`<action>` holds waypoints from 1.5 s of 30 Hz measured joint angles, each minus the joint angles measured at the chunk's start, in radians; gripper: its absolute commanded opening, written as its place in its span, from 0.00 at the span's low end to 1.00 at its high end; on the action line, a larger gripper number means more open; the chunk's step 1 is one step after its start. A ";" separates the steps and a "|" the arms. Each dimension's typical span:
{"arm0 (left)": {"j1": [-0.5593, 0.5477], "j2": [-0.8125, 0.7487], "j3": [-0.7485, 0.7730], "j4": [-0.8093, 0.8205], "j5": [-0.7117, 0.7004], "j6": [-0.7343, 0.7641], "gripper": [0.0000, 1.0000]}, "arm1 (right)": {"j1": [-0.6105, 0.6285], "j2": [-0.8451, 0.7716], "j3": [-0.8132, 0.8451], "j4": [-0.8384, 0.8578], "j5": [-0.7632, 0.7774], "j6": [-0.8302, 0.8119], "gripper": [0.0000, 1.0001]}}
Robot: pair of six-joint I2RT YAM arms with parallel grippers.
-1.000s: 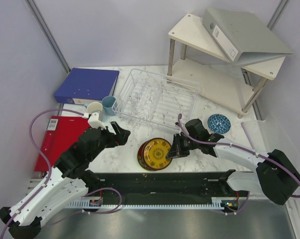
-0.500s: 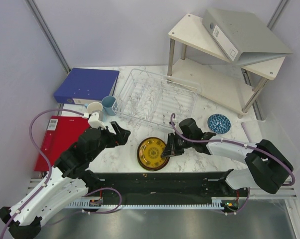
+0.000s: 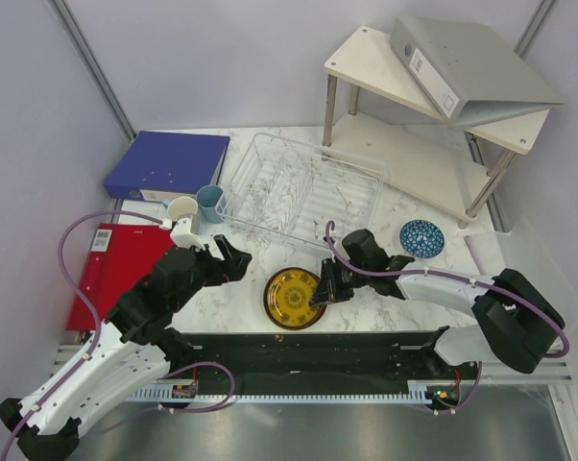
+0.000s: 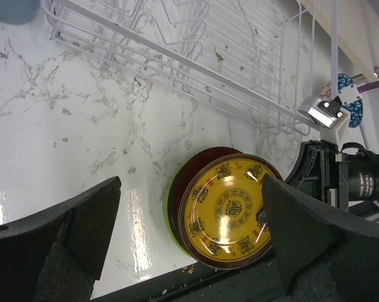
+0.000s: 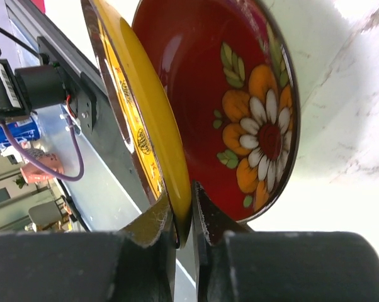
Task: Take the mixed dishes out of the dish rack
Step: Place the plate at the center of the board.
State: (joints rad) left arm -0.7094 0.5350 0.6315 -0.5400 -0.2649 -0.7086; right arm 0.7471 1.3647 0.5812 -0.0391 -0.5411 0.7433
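Note:
The yellow-brown patterned plate (image 3: 294, 296) lies over the red bowl (image 4: 175, 200) and the lime-green plate (image 4: 167, 217), stacked on the table in front of the dish rack (image 3: 299, 192). My right gripper (image 3: 323, 291) is shut on the yellow plate's right rim (image 5: 153, 135); the flowered red bowl (image 5: 240, 107) lies just under it. My left gripper (image 3: 233, 261) is open and empty, left of the stack and above the table (image 4: 191, 189). The rack holds no dishes. The blue patterned bowl (image 3: 421, 237) sits right of the rack. The cream mug (image 3: 181, 208) and a light blue cup (image 3: 210, 202) stand left of it. The black plate is hidden.
A blue binder (image 3: 166, 165) lies at the back left and a red folder (image 3: 116, 269) at the near left. A white two-tier shelf (image 3: 404, 144) with a grey binder (image 3: 471, 67) on top stands at the back right. A black rail runs along the near edge.
My right gripper has carried the yellow plate a little left and lowered it flatter onto the stack. The left arm has not moved.

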 measured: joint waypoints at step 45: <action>0.000 0.008 -0.006 0.000 0.003 -0.008 0.99 | 0.017 -0.048 0.105 -0.414 0.148 -0.172 0.46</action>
State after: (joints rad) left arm -0.7094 0.5430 0.6250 -0.5400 -0.2615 -0.7162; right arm 0.7639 1.3167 0.6861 -0.4526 -0.3927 0.5713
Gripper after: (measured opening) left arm 0.993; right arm 0.455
